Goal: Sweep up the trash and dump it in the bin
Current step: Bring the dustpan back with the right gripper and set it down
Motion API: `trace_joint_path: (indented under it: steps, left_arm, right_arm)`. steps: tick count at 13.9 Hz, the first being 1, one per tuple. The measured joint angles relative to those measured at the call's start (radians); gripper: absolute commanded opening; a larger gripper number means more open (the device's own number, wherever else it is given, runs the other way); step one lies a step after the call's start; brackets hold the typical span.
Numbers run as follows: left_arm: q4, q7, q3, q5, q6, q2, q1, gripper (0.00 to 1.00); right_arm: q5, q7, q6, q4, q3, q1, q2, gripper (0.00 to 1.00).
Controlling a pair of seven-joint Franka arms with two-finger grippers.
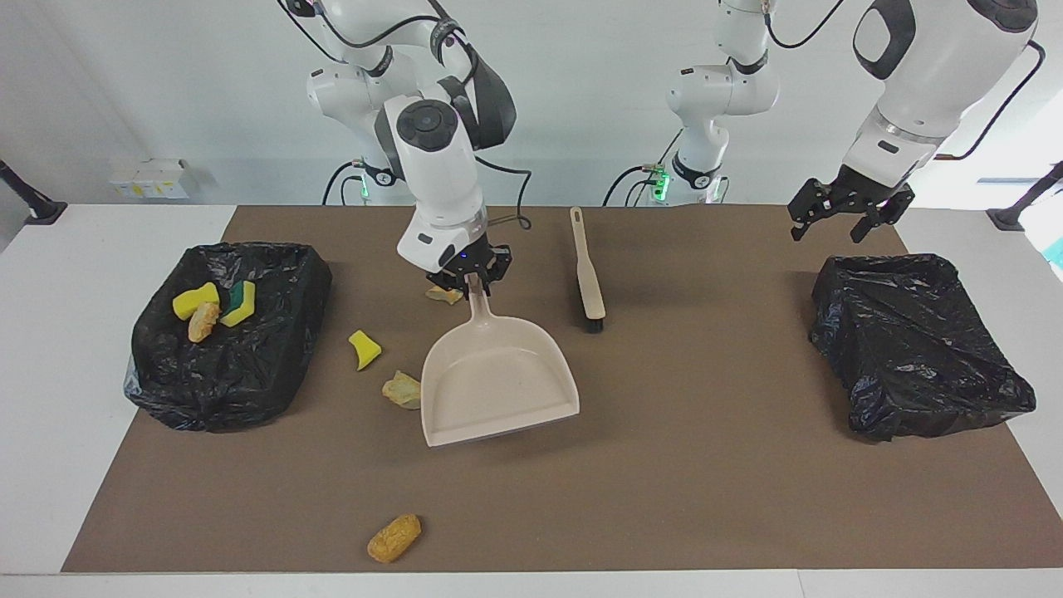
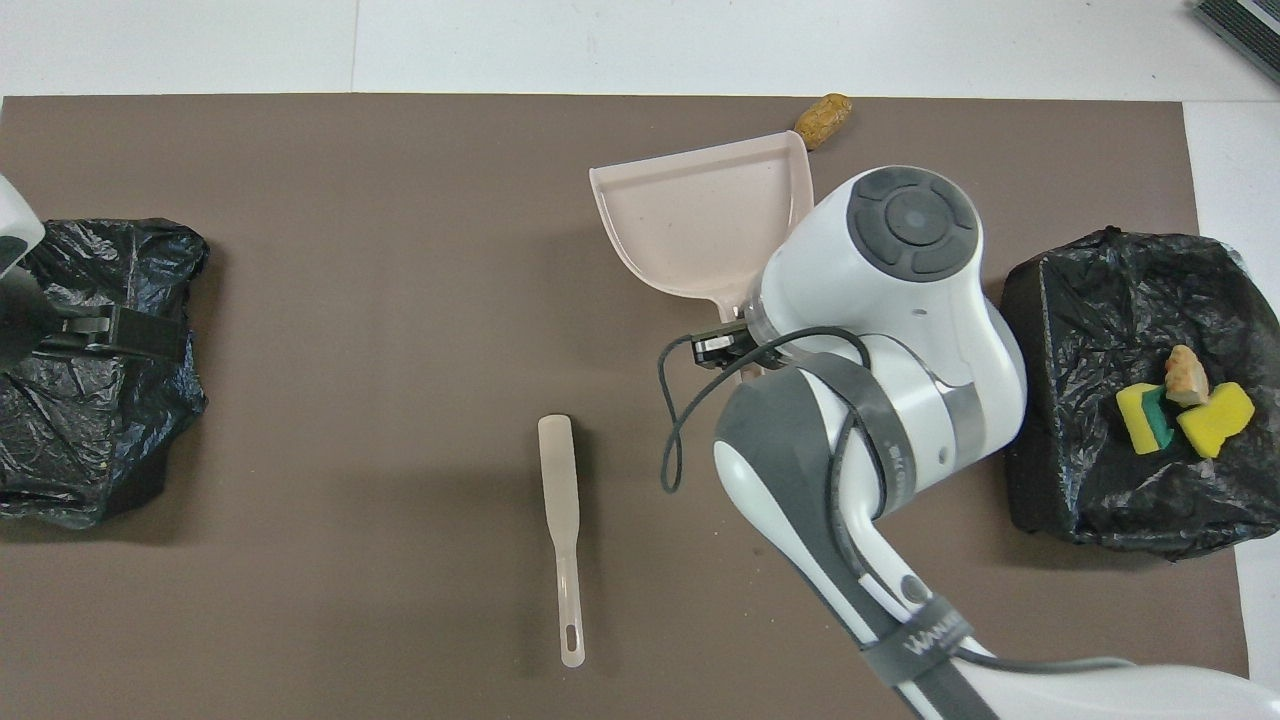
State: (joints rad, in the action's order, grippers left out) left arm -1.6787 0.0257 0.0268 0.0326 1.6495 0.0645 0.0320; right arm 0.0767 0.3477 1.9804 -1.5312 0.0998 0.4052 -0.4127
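My right gripper (image 1: pixel 474 281) is shut on the handle of the beige dustpan (image 1: pixel 498 378), whose mouth points away from the robots; the pan also shows in the overhead view (image 2: pixel 700 215). On the mat beside the pan lie trash bits: a yellow sponge piece (image 1: pixel 364 349), a tan lump (image 1: pixel 403 389) below the pan's side, and a lump (image 1: pixel 444 294) by my right gripper. An orange lump (image 1: pixel 394 537) lies near the mat's edge farthest from the robots. Two sponges and a bread lump (image 1: pixel 203 320) lie in the black bin (image 1: pixel 224 365). My left gripper (image 1: pixel 849 214) is open and waits over the mat.
A beige brush (image 1: pixel 586 270) lies on the mat beside the dustpan, toward the left arm's end. A second black-lined bin (image 1: pixel 913 349) stands at the left arm's end, just under my left gripper (image 2: pixel 60 330) in the overhead view.
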Motion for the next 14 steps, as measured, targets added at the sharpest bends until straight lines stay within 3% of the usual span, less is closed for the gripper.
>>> trace_joint_path:
  steps: [4, 7, 8, 9, 10, 14]
  left_arm:
    - [0.03, 0.0, -0.013, 0.0, -0.058, 0.02, -0.001, 1.0]
    - [0.033, 0.0, -0.019, 0.0, -0.107, 0.041, -0.001, 1.0]
    - [0.033, 0.0, -0.019, 0.0, -0.117, 0.045, -0.001, 1.0]
    - [0.033, 0.0, -0.02, 0.0, -0.119, 0.05, -0.001, 1.0]
    - [0.033, 0.0, -0.021, 0.0, -0.121, 0.056, -0.001, 1.0]
    - [0.033, -0.002, -0.024, 0.0, -0.121, 0.064, -0.001, 1.0]
  right_arm:
    - [0.0, 0.116, 0.048, 0.145, -0.002, 0.078, -0.176, 0.0]
    - [0.0, 0.136, 0.089, 0.164, -0.003, 0.098, -0.222, 0.0]
    - [0.0, 0.139, 0.12, 0.161, -0.003, 0.103, -0.23, 0.2]
    - [0.0, 0.14, 0.149, 0.158, -0.003, 0.107, -0.235, 0.89]
    - [0.0, 0.141, 0.166, 0.156, -0.003, 0.108, -0.238, 1.0]
    - [0.0, 0.141, 0.176, 0.156, -0.007, 0.108, -0.239, 1.0]
